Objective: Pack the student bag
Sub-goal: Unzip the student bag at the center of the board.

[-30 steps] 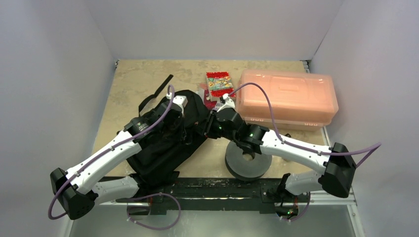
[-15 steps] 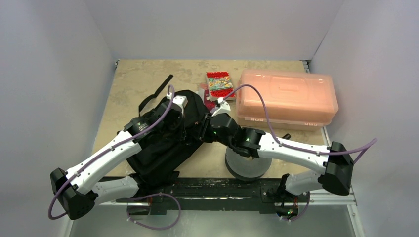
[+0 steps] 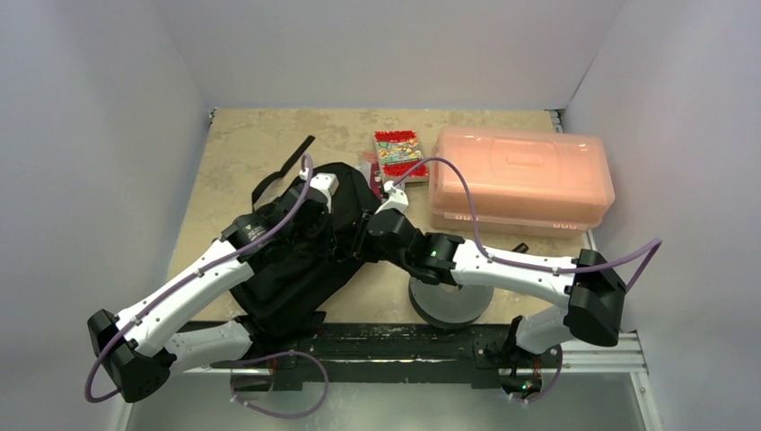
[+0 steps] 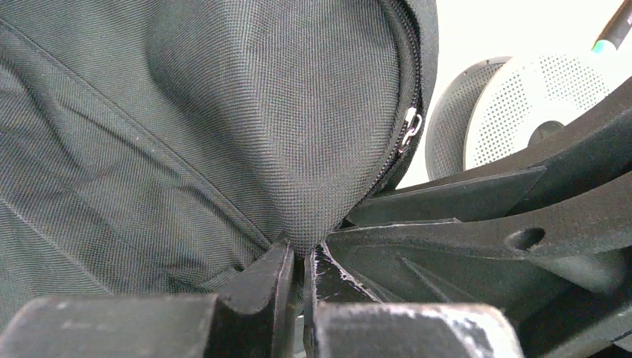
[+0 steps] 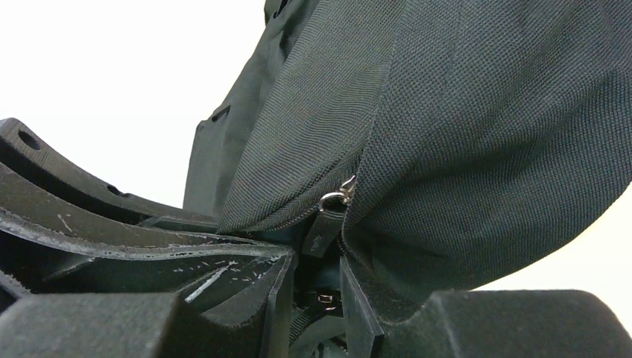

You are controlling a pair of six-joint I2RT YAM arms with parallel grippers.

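Just left of centre on the mottled beige counter (image 3: 242, 153), the floppy black woven-fabric student bag (image 3: 292, 280) is laid, with a long flat strap trailing rearward. A raised fold of its coarse weave is pinched between the fully closed jaws of the left gripper (image 4: 299, 257). The right gripper (image 5: 316, 261) is set with its jaws partly apart around the flat black zipper pull (image 5: 320, 235), which is hung from a small metal slider; whether the pull is clamped cannot be told. A translucent orange lidded plastic box (image 3: 520, 180) and a dark grey round spool (image 3: 447, 303) are seen to the right.
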